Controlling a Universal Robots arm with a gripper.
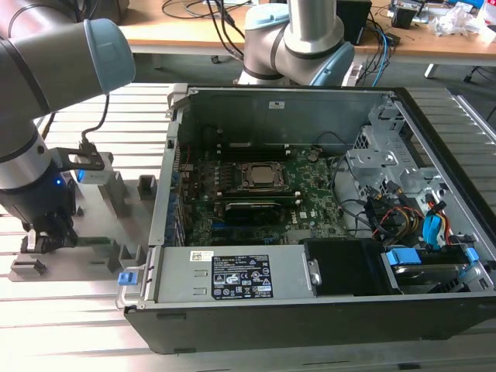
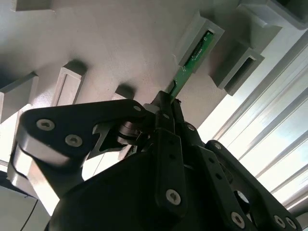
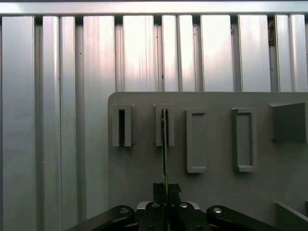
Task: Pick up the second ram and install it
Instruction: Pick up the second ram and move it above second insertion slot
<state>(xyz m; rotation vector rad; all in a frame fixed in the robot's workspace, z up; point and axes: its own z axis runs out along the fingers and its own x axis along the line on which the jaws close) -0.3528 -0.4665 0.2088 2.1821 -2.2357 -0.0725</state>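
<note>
In the exterior view we see the grey, blue-capped robot arm (image 1: pixel 46 70) reaching down at the exterior view's left. Its black tool (image 1: pixel 50 239) is low over the grey plastic slotted holder tray (image 1: pixel 116 194), which lies on the ribbed aluminium worktop (image 1: pixel 77 325). A thin, long green circuit-board stick, the second ram (image 1: pixel 93 241), runs on edge from the tool towards one of the tray's posts. Just beside the tray, toward the exterior view's right, stands the open black computer case (image 1: pixel 271 325), with the big green motherboard (image 1: pixel 318 194) flat inside it, well apart from the ram. In the second wrist view the tool (image 2: pixel 168 102) has its black fingers (image 2: pixel 162 103) closed together on the near end of the second ram (image 2: pixel 185 72), while the far end sits inside a slotted grey post of the holder tray (image 2: pixel 120 43). In the first wrist view the tool (image 3: pixel 166 190) shows the same narrow grip. Here the second ram (image 3: pixel 164 144) appears edge-on as a thin line between the fingers and runs straight into one slotted post, with another slotted post just beside it. The holder tray (image 3: pixel 139 168) rests flat on the worktop (image 3: pixel 57 120).
</note>
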